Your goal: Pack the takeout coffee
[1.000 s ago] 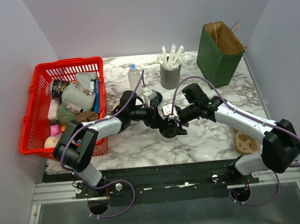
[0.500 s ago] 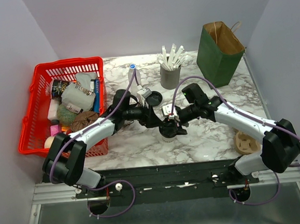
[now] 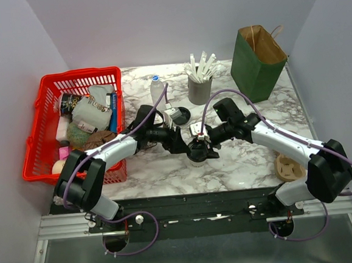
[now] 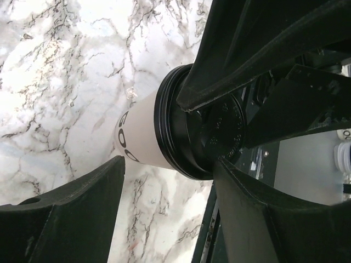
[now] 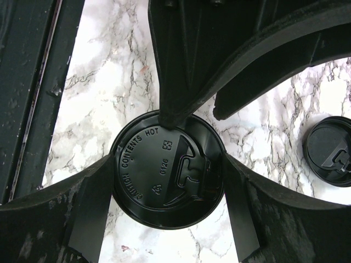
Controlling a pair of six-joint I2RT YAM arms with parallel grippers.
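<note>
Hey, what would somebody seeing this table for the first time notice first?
Both arms meet over the coffee at the table's middle. The right gripper has a finger against each side of the lid, and the open left gripper straddles the cup from the side. Next come the red basket heaped with items at the left and the green bag at the back right.

site: I read this as a robot lab cell | walls [image 3: 6, 59]: plain, boxing the bench in | table [image 3: 251, 162]: marble-look top on a metal rail [image 3: 67, 224] | left arm [image 3: 113, 150], right arm [image 3: 286, 140]: bolted on, cable [image 3: 222, 93] loose | props: basket [image 3: 80, 73] of mixed goods, bag [image 3: 253, 70]
</note>
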